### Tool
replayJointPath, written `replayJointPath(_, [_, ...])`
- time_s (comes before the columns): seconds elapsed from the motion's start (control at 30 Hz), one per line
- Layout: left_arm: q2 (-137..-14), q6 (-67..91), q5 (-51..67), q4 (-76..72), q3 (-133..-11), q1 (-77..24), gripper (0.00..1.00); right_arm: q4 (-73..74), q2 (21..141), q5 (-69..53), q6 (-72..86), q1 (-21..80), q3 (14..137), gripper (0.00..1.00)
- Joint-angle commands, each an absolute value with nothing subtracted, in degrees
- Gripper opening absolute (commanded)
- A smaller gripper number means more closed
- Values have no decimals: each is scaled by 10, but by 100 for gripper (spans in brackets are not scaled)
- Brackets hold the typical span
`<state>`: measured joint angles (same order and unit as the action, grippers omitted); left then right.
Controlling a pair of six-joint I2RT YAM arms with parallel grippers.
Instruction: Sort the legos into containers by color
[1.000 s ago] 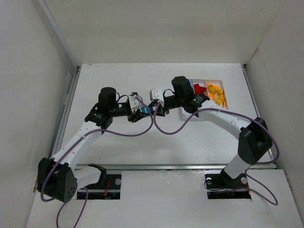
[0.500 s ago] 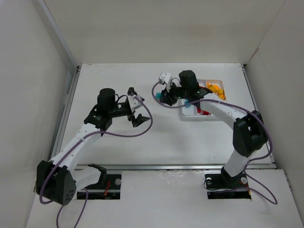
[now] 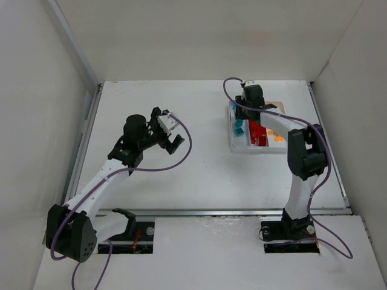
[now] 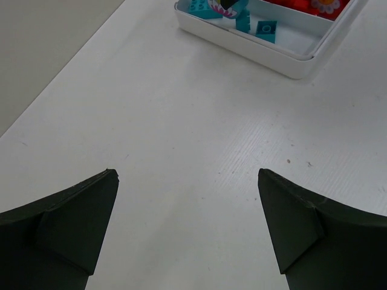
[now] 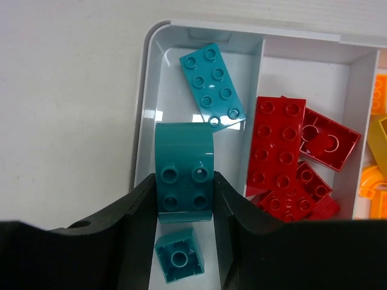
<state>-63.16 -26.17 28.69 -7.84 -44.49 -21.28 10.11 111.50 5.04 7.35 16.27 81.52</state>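
From above, the left end effector hangs open over the bench, well left of the white tray. Its wrist view shows wide-spread fingers, with the tray beyond them. In the right wrist view, the right end effector clamps a curved teal lego over the tray's teal compartment, beside the red legos.

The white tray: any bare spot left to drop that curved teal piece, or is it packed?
The teal compartment has bare floor between the flat teal brick and its outer wall. The middle compartment is bare at the end beside that brick, crowded with red bricks at the other. The table beside the tray is bare.
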Motion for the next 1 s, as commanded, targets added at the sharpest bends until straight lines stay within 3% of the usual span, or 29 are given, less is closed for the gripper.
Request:
replayJointPath(0.0, [-625, -247, 280, -98, -439, -214, 100, 94, 1119, 134, 122, 170, 861, 25])
replayJointPath(0.13, [-620, -247, 280, -98, -433, -214, 100, 116, 1143, 142, 130, 170, 890, 56])
replayJointPath(0.17, [-620, -247, 280, -98, -433, -214, 100, 116, 1143, 142, 130, 170, 896, 96])
replayJointPath(0.2, [-620, -247, 280, -98, -433, -214, 100, 116, 1143, 136, 124, 170, 896, 100])
replayJointPath(0.57, [-614, -242, 232, -119, -404, -214, 100, 114, 1043, 147, 83, 143, 872, 100])
replayJointPath(0.7, [-608, -223, 187, -140, -391, -214, 100, 105, 996, 146, 127, 22, 838, 100])
replayJointPath(0.83, [-598, -223, 149, -151, -367, -214, 100, 111, 974, 62, 179, -117, 796, 100])
replayJointPath(0.97, [-592, -217, 116, -173, -342, -214, 100, 116, 969, 65, 172, -167, 779, 100])
